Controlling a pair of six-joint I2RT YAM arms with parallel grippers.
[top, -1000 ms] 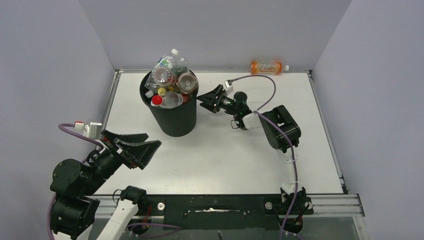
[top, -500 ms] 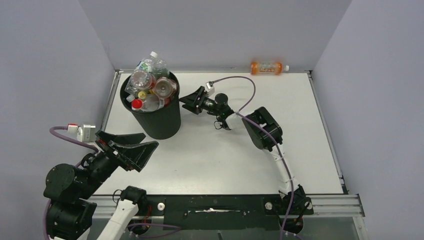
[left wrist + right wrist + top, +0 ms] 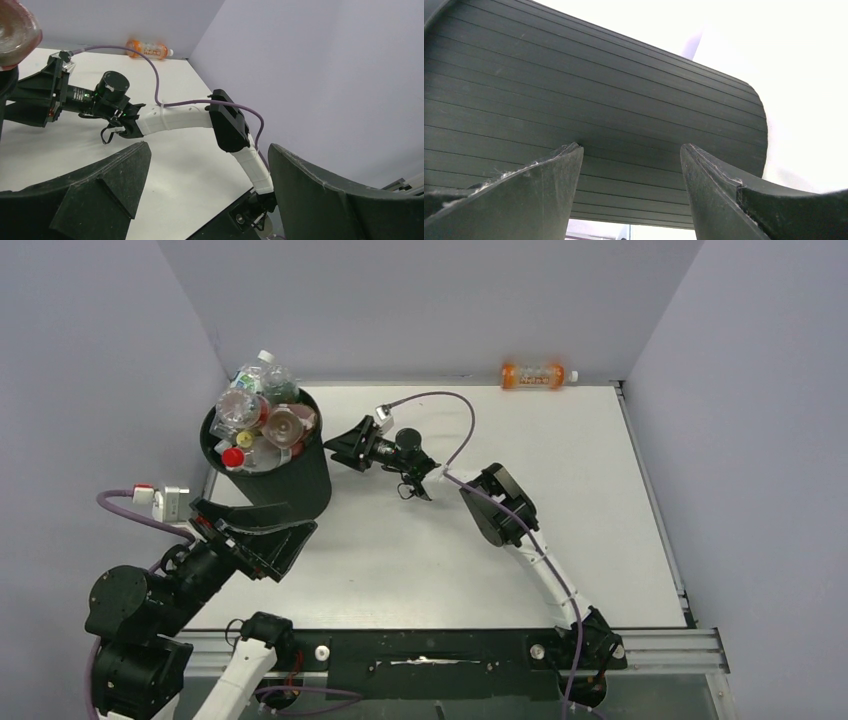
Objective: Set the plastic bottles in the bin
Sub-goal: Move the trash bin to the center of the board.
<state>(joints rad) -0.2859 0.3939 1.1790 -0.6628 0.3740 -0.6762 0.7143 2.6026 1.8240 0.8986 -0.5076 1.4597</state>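
From where I stand, the collecting looks nearly done. The tall round matte black bin (image 3: 292,492) stands at the far left of the white worktop (image 3: 450,560), with clear plastic bottles (image 3: 258,420) heaped above its rim: crumpled, caps red, yellow and white, pointing every way.

One orange plastic bottle with a white cap (image 3: 537,374) lies on its side at the far edge, against the back wall and well apart from the bin.

The right hand (image 3: 338,447) is low against the bin's ribbed side. It is partly spread and holds nothing, and I can't tell whether its tips actually press the wall. The left hand (image 3: 305,519) hovers just in front of the bin, spread wide and empty.

I'd judge the right arm is busy with the bin itself. Next it must leave it and reach back right for the orange bottle, grip it across the body and carry it high. On that heap it could easily roll off.
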